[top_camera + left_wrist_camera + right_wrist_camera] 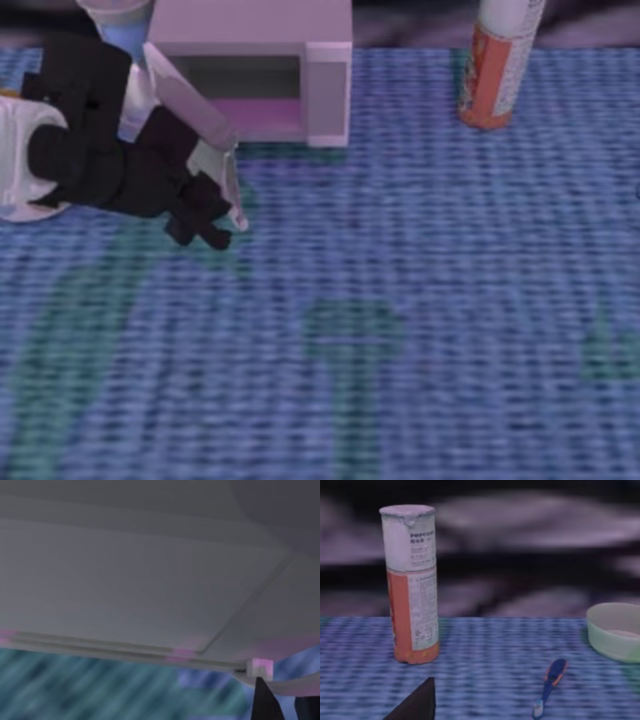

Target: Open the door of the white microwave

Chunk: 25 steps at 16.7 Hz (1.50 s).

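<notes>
— Fingers first: where are they, and what do they hold?
— Left fingers (205,222) sit at the free edge of the door (190,105); whether they grip it, I cannot tell.
— And the white microwave (280,60)?
— At the worktop's (420,330) far edge, left of centre, door swung out leftward, cavity showing.
— Your right arm?
— Out of the top view.
</notes>
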Available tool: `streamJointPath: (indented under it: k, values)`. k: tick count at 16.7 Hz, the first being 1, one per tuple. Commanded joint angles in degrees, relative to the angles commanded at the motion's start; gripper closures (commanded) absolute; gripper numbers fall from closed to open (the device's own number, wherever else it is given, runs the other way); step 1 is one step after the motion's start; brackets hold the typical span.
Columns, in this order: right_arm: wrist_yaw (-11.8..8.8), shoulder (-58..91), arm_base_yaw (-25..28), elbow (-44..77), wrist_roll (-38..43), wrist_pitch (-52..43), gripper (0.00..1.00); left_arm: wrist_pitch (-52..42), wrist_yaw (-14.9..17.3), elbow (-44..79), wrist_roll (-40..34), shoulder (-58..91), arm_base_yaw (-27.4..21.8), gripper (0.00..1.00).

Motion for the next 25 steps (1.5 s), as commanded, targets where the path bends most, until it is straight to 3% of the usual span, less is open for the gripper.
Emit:
streamJointPath:
  k: [9,25]
  values:
    - [0.0,0.0,0.0,0.0,0.0,0.0,0.00,-2.4,2.8,0.5,5.3,0.0,2.5,1.00]
    - [0.0,0.0,0.0,0.0,0.0,0.0,0.00,-2.4,2.9,0.5,5.4,0.0,2.5,1.00]
